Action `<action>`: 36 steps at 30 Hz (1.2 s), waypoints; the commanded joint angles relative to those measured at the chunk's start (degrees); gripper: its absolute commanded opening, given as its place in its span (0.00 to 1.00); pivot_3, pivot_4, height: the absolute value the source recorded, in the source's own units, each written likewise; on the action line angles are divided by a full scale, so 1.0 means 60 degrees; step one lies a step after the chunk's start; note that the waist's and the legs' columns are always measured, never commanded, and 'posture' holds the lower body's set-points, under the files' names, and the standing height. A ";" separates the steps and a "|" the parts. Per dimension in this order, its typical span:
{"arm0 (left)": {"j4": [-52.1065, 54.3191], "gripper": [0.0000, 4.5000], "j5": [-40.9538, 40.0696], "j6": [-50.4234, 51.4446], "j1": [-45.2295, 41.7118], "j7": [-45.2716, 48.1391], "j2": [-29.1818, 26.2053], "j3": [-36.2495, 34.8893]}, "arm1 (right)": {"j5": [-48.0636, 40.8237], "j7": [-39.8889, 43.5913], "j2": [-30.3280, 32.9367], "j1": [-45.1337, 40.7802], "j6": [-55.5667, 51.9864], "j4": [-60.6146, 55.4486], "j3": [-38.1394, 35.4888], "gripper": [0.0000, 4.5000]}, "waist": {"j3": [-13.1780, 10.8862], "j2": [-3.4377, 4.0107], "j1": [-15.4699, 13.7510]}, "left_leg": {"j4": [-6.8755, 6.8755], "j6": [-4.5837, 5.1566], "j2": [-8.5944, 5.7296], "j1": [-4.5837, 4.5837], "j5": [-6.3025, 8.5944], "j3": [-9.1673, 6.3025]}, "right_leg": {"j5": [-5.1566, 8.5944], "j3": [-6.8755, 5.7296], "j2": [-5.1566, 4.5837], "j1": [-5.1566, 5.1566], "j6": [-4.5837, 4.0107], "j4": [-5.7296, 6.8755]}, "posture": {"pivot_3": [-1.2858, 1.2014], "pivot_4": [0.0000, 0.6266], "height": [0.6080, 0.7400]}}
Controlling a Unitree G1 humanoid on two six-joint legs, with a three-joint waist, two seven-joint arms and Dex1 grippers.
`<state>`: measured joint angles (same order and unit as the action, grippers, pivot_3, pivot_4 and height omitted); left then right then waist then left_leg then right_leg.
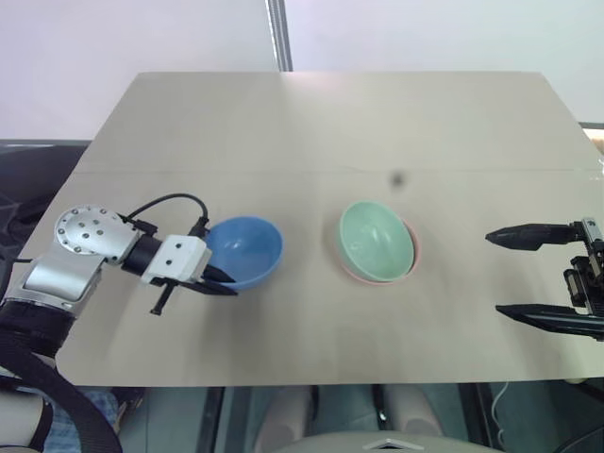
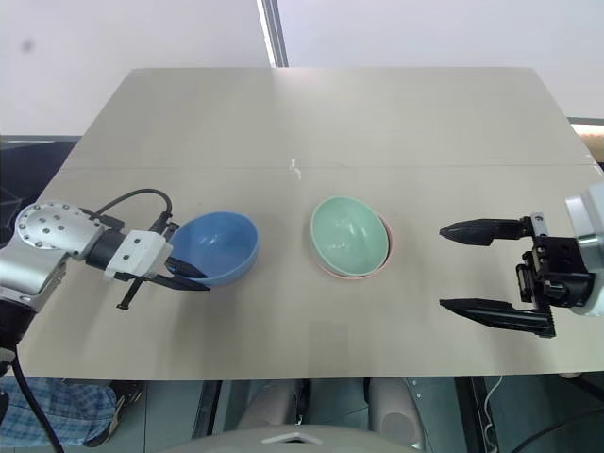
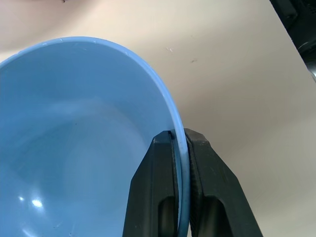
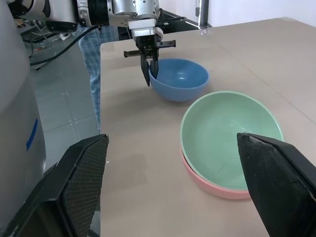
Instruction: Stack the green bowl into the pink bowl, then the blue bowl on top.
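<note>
The green bowl (image 1: 374,239) sits nested inside the pink bowl (image 1: 412,255) at the table's middle; only the pink rim shows beneath it. To their left rests the blue bowl (image 1: 247,249), tilted a little. My left gripper (image 1: 223,281) is shut on the blue bowl's near-left rim, one finger inside the wall and one outside, as the left wrist view shows at the rim (image 3: 180,143). My right gripper (image 2: 481,266) hangs open to the right of the stacked bowls, apart from them, with nothing between its fingers.
The beige table (image 1: 311,132) has bare surface behind the bowls and along its front edge. A metal post (image 1: 278,33) rises behind the far edge. In the right wrist view grey floor (image 4: 64,89) lies beyond the table's left side.
</note>
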<state>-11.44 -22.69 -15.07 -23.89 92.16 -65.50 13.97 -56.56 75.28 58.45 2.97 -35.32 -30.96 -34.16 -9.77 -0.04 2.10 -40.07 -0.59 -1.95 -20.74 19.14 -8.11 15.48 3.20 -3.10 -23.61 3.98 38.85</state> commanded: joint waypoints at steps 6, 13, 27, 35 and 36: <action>0.0199 0.02 -0.0595 0.0396 -0.2307 0.0056 0.0385 -0.0192 | 0.0061 0.0035 0.0003 -0.0011 0.0247 0.0028 -0.0146 1.00 | -0.0008 -0.0015 -0.0106 | -0.0006 0.0000 -0.0008 -0.0011 -0.0001 -0.0015 | 0.0000 -0.0018 0.0001 0.0002 0.0000 0.0001 | 0.52 0.24 1.00; 0.0262 0.02 -0.1531 0.0629 -0.4475 0.0056 0.0427 0.0282 | 0.0188 -0.0025 -0.0096 0.0026 0.0306 0.0027 -0.0109 1.00 | -0.0011 -0.0020 0.0002 | -0.0005 -0.0026 -0.0027 -0.0019 -0.0015 -0.0012 | 0.0000 -0.0015 0.0001 -0.0002 0.0000 -0.0010 | 0.52 0.24 1.00; -0.0215 0.02 -0.0392 -0.1028 -0.5271 0.0051 0.4310 0.0860 | 0.0285 -0.0387 -0.0223 -0.0087 0.0452 -0.0065 0.0036 1.00 | -0.0015 -0.0026 -0.0002 | -0.0018 -0.0035 -0.0041 -0.0020 -0.0020 -0.0013 | 0.0000 -0.0010 -0.0002 0.0000 0.0001 -0.0002 | 0.52 0.24 1.00; -0.1127 0.02 0.0061 -0.1713 -0.5354 0.0056 0.4299 0.1353 | 0.0266 -0.0510 -0.0189 -0.0010 0.0442 -0.0105 -0.0157 1.00 | -0.0016 -0.0029 0.0010 | -0.0020 -0.0035 -0.0043 -0.0016 -0.0020 -0.0015 | 0.0000 -0.0008 0.0000 0.0003 0.0001 -0.0001 | 0.52 0.24 1.00; -0.1260 0.02 0.0117 -0.1785 -0.5371 0.0056 0.4340 0.1351 | 0.0271 -0.0534 -0.0197 -0.0003 0.0448 -0.0115 -0.0162 1.00 | -0.0016 -0.0029 0.0001 | -0.0020 -0.0035 -0.0043 -0.0016 -0.0020 -0.0015 | 0.0000 -0.0009 -0.0001 0.0003 0.0001 -0.0001 | 0.52 0.24 1.00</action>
<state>-18.25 -22.14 -24.10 -54.75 92.28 -39.11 22.36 -54.47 72.35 57.09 2.95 -33.40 -30.51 -33.12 -9.87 -0.21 2.11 -40.20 -0.80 -2.22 -20.84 19.02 -8.19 15.48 3.14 -3.11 -23.59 3.99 38.84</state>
